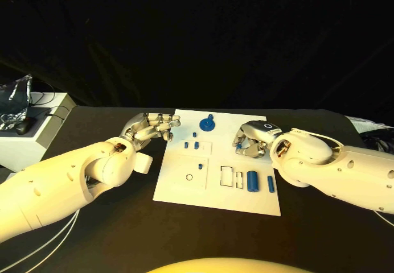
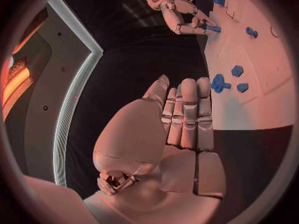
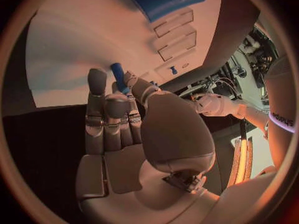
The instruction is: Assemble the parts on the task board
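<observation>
Blue peg point(image 3: 117, 74) pinched in your right hand point(image 1: 254, 140), poised over task board point(image 1: 215, 196) for insertion; left hand point(image 1: 152, 128) holds nothing, fingers loosely curled.

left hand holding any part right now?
No. In the left wrist view the left hand has its fingers straight and together with nothing in them, beside the task board.

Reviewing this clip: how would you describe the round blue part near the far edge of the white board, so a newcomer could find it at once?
Start at the white board in the middle of the black table and follow it to its far edge, between the two hands. There lies the round blue part, a flat disc with a short stem sticking out. Its neighbours are small blocks and pegs or long bars, none round.
</observation>
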You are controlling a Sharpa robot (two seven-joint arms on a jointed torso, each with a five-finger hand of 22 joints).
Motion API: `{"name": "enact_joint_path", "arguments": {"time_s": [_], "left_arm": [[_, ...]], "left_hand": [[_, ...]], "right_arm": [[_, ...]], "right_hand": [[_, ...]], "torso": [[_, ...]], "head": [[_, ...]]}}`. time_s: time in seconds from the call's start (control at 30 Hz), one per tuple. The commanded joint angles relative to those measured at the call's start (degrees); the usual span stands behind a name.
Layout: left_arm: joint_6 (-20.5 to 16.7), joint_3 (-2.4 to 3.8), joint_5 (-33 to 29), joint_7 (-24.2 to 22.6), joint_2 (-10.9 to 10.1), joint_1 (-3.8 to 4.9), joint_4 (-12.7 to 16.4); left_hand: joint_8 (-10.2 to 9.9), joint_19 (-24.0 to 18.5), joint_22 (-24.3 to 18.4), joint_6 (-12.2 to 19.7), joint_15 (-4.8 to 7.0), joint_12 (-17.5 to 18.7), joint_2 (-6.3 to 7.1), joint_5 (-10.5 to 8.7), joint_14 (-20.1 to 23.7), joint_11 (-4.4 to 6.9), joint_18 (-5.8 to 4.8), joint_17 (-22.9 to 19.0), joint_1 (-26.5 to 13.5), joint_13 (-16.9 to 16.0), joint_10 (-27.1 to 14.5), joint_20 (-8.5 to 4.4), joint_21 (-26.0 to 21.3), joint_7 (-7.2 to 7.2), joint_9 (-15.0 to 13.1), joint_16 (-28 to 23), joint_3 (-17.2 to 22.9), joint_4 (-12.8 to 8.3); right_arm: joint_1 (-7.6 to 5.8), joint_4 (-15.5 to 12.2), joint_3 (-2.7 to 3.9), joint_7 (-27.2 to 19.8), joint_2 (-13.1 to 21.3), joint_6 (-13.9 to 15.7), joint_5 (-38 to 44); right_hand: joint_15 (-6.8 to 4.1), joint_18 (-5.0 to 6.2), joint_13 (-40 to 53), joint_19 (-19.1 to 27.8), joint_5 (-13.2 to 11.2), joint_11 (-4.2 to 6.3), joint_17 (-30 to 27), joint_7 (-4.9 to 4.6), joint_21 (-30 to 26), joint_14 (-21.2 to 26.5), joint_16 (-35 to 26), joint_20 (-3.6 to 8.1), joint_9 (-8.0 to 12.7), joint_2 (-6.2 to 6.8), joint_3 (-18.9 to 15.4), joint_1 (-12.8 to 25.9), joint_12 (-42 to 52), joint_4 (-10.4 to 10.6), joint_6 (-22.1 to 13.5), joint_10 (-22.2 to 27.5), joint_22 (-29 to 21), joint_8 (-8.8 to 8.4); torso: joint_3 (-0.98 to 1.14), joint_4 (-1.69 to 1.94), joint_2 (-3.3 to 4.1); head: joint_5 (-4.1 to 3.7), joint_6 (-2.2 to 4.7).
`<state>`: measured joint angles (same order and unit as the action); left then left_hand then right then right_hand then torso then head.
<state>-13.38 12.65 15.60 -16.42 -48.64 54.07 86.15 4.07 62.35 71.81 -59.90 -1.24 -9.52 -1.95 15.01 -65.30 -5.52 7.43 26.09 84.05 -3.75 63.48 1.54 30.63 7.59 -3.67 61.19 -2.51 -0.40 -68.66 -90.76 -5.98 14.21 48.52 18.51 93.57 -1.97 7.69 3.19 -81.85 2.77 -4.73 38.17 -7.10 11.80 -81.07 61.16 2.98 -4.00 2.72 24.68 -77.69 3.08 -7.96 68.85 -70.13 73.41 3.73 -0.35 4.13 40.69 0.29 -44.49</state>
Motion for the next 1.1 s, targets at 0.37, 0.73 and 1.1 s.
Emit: {"name": "enact_joint_path", "arguments": {"time_s": [0.37, 0.73, 1.1], "left_arm": [[0.9, 0.05, 0.0, -0.5, 0.1, -0.03, 0.0], [1.2, 0.05, 0.0, -0.6, 0.6, -0.03, -0.2], [0.3, 0.05, -0.1, -1.2, 1.4, -0.03, -1.0]], "left_hand": [[-0.1, -0.2, 0.1, -0.1, -0.05, -0.2, 0.21, 0.16, 0.5, -0.07, 0.94, -0.1, -0.6, 0.1, -0.4, 0.12, -0.3, 0.13, 0.0, 0.3, 0.0, 0.2], [-0.1, -0.2, 0.1, 0.0, -0.09, -0.3, 0.42, 0.21, 0.5, -0.1, 0.92, -0.1, -1.1, 0.0, -0.5, 0.19, -0.5, 0.09, 0.0, 0.3, -0.7, 0.8], [0.0, 0.0, 0.0, 0.1, -0.13, -0.7, 0.47, 0.16, 0.5, -0.1, 0.91, -0.2, -1.3, 0.0, -0.6, 0.25, -0.9, 0.08, 0.0, 0.4, -2.0, 1.7]], "right_arm": [[-1.5, -5.9, 1.14, 0.3, 2.1, 0.3, 2.0], [-0.95, -8.9, 1.24, -0.6, -2.1, 1.4, 1.9], [2.66, -7.8, 0.8, -1.9, -9.9, 3.4, 2.6]], "right_hand": [[-0.26, 0.91, 0.2, 0.0, 0.0, 1.79, 0.3, 0.14, -0.3, 0.1, 0.3, 0.16, -0.1, -1.93, 0.2, -2.8, 0.3, 0.5, 0.5, -3.8, 0.9, 0.11], [-0.25, 0.93, 0.2, -0.2, 0.0, 1.78, 0.3, 0.11, -0.6, 0.1, 0.4, 0.16, 0.0, -1.85, 0.4, -2.7, 0.3, 0.5, 0.5, -3.8, 1.5, 0.08], [-0.25, 1.01, 0.2, -0.4, 0.0, 1.76, 0.2, 0.08, -0.8, 0.0, 0.3, 0.16, -0.1, -1.94, 0.6, -2.6, 0.3, 0.1, 0.4, -3.8, 1.8, 0.08]], "torso": [[-0.06, 0.04, -0.04], [-0.01, -0.14, -0.16], [-0.1, -0.06, -0.29]], "head": [[0.31, 0.13], [1.1, 0.37], [2.33, 0.88]]}}
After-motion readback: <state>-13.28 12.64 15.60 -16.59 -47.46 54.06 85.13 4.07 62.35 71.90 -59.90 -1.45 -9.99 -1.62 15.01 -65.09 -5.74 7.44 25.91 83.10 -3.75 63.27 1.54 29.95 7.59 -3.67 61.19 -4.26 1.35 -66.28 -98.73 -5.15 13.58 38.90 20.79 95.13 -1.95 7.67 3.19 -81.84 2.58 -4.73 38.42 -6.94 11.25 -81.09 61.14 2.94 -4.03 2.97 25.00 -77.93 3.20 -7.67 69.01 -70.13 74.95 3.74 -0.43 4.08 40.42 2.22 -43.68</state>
